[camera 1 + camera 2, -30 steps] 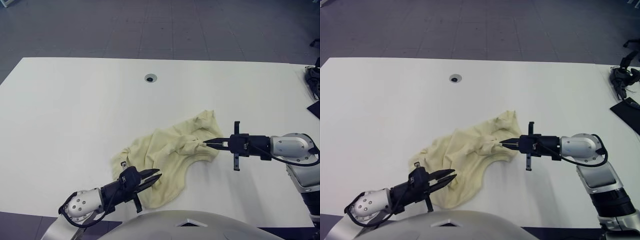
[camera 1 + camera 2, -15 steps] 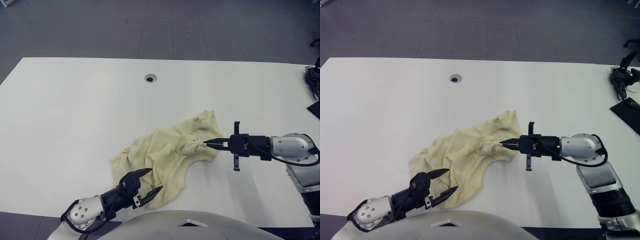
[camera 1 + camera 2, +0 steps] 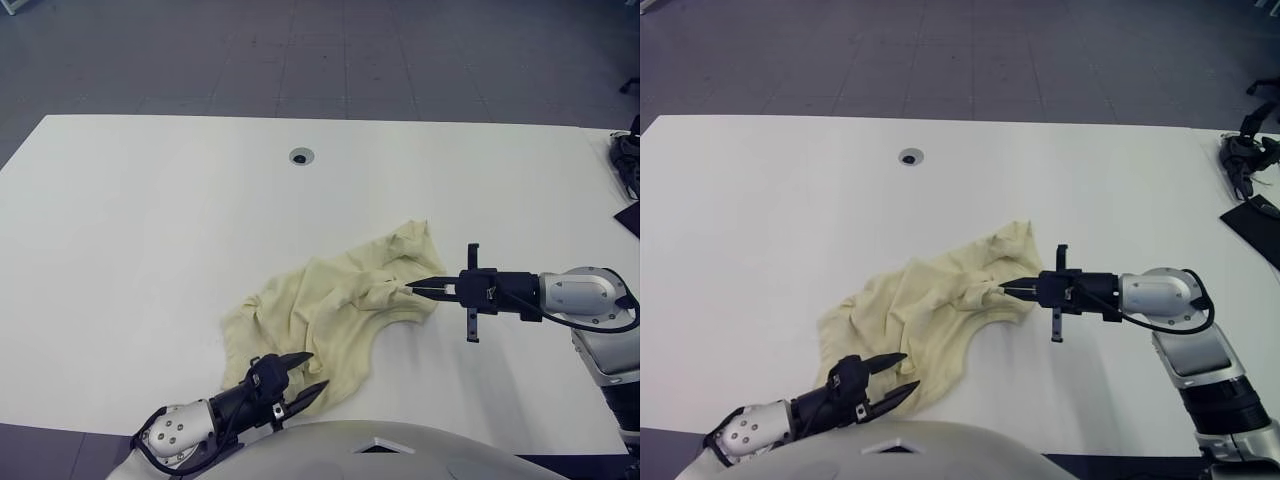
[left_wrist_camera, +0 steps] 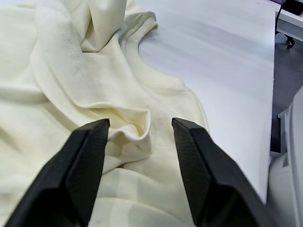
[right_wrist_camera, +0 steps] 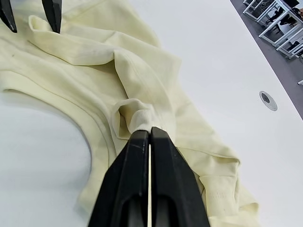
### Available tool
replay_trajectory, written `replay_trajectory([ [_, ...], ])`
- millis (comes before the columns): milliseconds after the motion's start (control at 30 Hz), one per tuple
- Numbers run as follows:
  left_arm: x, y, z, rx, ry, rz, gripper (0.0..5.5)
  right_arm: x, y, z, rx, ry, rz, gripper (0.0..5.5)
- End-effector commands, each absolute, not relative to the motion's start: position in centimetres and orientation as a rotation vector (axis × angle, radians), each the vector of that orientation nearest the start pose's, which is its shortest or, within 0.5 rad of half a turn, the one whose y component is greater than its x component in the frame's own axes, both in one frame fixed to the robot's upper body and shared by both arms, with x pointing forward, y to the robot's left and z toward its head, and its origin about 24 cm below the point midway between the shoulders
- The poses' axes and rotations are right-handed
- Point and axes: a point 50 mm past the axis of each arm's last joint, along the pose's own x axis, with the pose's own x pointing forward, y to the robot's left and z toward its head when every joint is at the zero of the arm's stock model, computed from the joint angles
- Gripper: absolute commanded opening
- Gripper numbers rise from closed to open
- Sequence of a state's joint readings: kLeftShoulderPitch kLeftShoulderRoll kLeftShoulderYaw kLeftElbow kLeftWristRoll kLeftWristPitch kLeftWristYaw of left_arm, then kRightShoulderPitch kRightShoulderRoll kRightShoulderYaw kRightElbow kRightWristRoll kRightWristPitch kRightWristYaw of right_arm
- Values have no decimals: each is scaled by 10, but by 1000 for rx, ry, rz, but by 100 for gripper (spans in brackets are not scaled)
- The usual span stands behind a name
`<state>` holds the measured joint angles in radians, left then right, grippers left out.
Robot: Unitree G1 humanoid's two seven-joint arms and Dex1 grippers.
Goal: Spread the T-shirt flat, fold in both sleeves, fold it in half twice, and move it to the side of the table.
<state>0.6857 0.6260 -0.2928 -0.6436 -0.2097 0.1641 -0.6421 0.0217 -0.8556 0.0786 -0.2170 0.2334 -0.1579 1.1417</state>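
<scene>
A pale yellow T-shirt (image 3: 335, 315) lies crumpled on the white table (image 3: 150, 230), near the front edge. My right gripper (image 3: 412, 287) is shut on a bunched fold at the shirt's right side; the right wrist view has the fabric (image 5: 137, 118) pinched between the shut fingers. My left gripper (image 3: 304, 373) stands open at the shirt's near hem, low over the table's front edge. In the left wrist view its two fingers straddle a raised wrinkle of cloth (image 4: 130, 123) without closing on it.
A round cable hole (image 3: 301, 156) sits in the table toward the back. Black cables and a dark flat object (image 3: 1252, 190) lie at the table's far right edge. Bare tabletop stretches to the left and behind the shirt.
My left gripper has drawn back toward the table's front edge and dropped lower, staying open, now at the shirt's near hem. The right gripper has held still with its fold.
</scene>
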Motion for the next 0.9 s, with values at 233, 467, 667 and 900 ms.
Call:
replay_trajectory([
  [233, 85, 137, 39, 103, 418, -1024, 58, 209, -206, 107, -704, 90, 1330, 0],
  [467, 85, 136, 40, 103, 414, -1030, 3, 209, -206, 107, -704, 89, 1333, 0],
  [667, 100, 144, 54, 136, 327, -981, 3, 214, -205, 111, -702, 51, 1300, 0],
  [900, 148, 181, 125, 221, 9, -785, 3, 234, -209, 138, -698, -116, 1141, 0],
])
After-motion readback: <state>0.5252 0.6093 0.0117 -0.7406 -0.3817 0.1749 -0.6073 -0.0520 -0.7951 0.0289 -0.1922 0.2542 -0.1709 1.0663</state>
